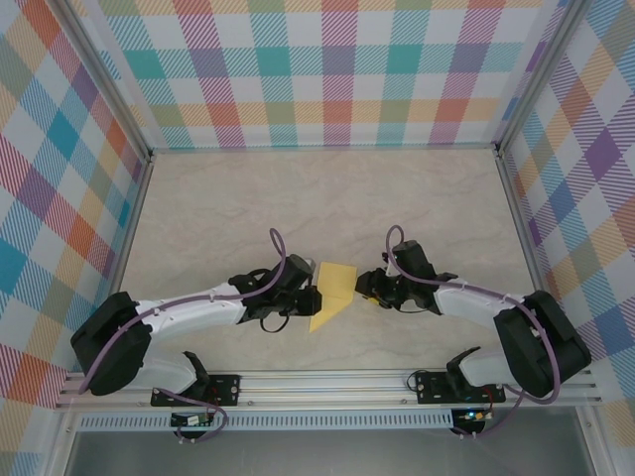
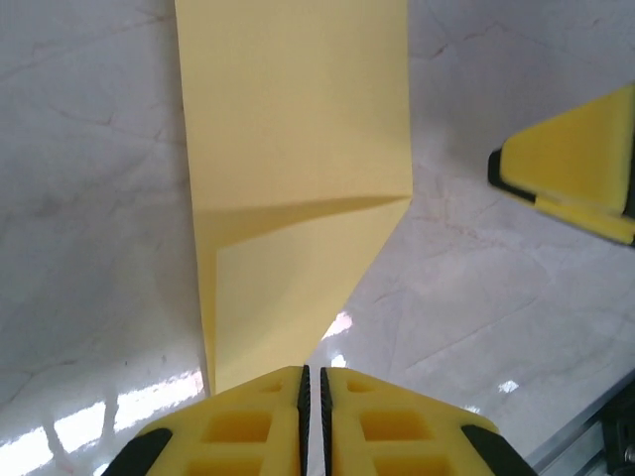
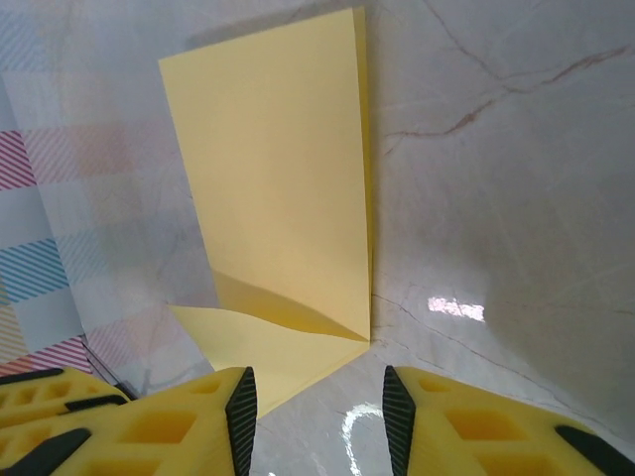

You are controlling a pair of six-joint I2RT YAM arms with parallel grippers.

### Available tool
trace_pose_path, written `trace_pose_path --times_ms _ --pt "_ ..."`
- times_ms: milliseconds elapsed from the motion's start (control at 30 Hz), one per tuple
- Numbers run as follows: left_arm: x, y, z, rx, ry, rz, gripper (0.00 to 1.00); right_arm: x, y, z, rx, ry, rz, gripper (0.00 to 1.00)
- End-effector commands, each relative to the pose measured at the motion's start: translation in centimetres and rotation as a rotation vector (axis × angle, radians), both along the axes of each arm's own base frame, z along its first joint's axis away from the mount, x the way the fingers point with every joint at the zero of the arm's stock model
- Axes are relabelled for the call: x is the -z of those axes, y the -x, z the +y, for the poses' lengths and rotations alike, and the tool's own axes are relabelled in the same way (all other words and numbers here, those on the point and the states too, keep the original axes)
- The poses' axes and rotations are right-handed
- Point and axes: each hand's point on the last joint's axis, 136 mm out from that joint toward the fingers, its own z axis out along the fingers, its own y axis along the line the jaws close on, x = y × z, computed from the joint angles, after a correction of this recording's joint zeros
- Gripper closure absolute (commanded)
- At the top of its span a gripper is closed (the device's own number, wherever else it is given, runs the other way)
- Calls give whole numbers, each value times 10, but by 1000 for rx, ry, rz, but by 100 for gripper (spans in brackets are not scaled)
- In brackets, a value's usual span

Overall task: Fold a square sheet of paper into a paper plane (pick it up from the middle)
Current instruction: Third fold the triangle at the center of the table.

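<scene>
Item: the square sheet of paper (image 1: pixel 332 293), folded, lay with its narrow corner at the left gripper (image 2: pixel 313 397), jaws all but closed, hold unclear; right gripper (image 3: pixel 319 407) faced the left gripper, part-open, empty; risk: unpinned, the fold might spring open.

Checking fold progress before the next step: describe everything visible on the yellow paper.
The yellow paper is thin and plain, folded into a long strip with one corner turned in along a diagonal crease, giving a pointed end toward the arm bases. It lies on the marble-look table between both pincers. The point reaches the closed left pincer; contact is unclear. The right pincer stands open, not gripping it.
</scene>
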Motion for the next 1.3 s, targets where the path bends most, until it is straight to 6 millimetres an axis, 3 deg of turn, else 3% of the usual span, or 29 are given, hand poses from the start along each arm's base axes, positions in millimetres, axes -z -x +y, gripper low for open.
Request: trace_pose_path --times_ms 0,567,800,1100,1267 --pt "9 -4 -2 20 -30 25 87 -4 1 15 -33 -26 32 59" --pt "47 -20 7 -17 -145 39 87 15 0 30 -20 1 97 58" --pt "59 -16 11 -20 -165 63 88 9 -3 35 -15 -36 80 58" --pt "59 -13 12 -10 -155 63 87 2 -13 43 -26 -56 54 58" --pt "38 -16 10 -9 -114 18 84 4 -18 47 -83 -34 39 58"
